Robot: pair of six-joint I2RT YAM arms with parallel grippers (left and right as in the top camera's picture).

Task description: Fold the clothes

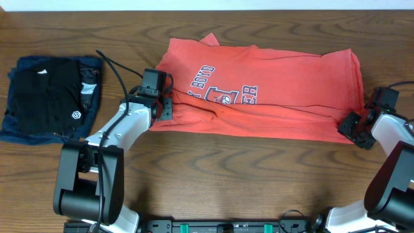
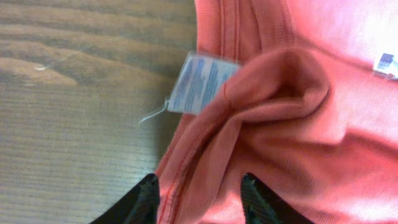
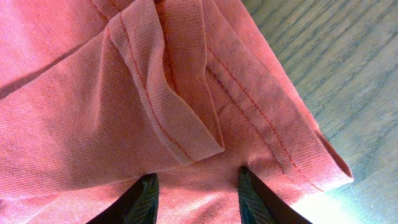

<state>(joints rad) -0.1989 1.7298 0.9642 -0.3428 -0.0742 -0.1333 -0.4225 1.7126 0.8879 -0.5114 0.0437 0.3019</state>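
The coral-red T-shirt (image 1: 278, 90) lies across the back middle of the table, folded over lengthwise, with its white-and-navy lettering facing up. My left gripper (image 1: 165, 111) is at the shirt's left end. In the left wrist view its fingers (image 2: 200, 190) are spread apart, with a bunched hem of the shirt (image 2: 298, 124) between them, and a white care label (image 2: 199, 84) sticks out. My right gripper (image 1: 352, 126) is at the shirt's front right corner. Its fingers (image 3: 196, 183) are spread over the layered red fabric (image 3: 93, 93).
A folded black garment (image 1: 45, 97) with a small white logo lies on a folded navy garment (image 1: 13, 126) at the far left. The bare wooden table (image 1: 226, 175) stretches in front of the shirt. The left arm's cable loops above its wrist.
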